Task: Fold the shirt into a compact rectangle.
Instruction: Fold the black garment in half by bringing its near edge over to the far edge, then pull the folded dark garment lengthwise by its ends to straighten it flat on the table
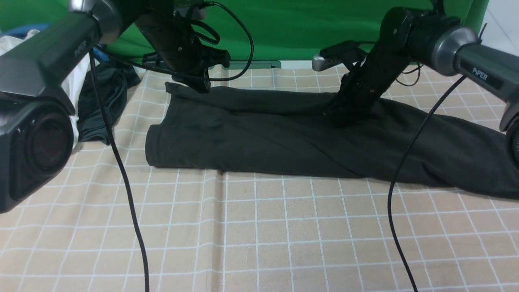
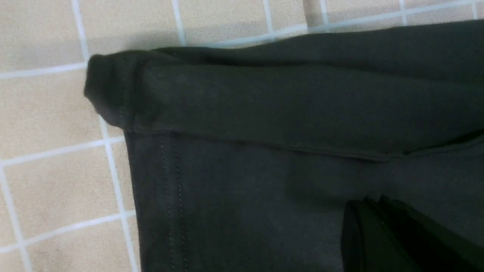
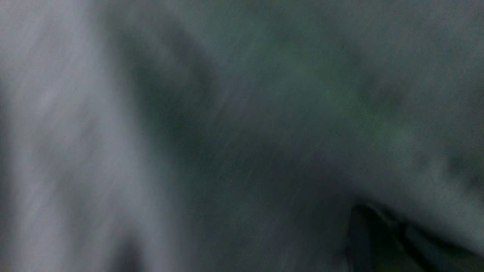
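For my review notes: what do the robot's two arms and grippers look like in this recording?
Both arms are matte black tubes with silver joint rings. The left arm and right arm each carry a white PiPER marking. Thin black cables trail from both. The left gripper and right gripper are black, with flat fingers.

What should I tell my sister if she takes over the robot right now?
Left gripper: shut, at the far left corner of the shirt; unclear whether it holds cloth.
Right gripper: shut, down on the shirt near its far edge, right of the middle; a pinch cannot be confirmed.
Shirt: lies as a long band across the checked table.
Done: it looks narrowed into a layered band.
Left: fold the ends in to make a compact rectangle.
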You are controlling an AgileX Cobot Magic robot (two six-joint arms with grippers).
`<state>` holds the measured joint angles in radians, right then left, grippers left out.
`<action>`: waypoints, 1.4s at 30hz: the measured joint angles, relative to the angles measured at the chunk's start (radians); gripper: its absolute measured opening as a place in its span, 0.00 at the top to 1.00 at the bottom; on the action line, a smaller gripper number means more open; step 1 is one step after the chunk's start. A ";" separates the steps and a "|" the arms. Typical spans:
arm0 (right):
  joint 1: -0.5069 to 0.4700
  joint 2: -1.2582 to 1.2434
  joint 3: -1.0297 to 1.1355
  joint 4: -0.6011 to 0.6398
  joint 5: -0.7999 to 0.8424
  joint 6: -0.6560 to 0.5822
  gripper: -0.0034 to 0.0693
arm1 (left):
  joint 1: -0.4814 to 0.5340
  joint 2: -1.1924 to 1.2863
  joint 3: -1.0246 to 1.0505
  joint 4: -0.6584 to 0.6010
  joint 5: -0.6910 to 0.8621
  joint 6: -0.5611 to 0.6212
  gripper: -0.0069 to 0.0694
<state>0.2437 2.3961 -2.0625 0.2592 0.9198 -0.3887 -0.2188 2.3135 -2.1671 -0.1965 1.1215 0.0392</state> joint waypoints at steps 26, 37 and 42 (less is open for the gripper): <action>-0.142 -0.233 -0.101 -0.132 0.283 0.089 0.90 | 0.004 0.022 0.004 0.046 0.094 0.016 0.88; -0.460 -0.416 0.297 -0.152 0.301 0.220 0.87 | 0.006 -0.120 0.338 -0.004 0.055 0.038 0.88; -0.553 -0.394 0.360 -0.156 0.247 0.257 0.61 | 0.003 -0.111 0.429 -0.015 -0.039 0.038 0.88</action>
<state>-0.3090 2.0019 -1.7026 0.1027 1.1672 -0.1315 -0.2156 2.2026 -1.7383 -0.2113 1.0823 0.0770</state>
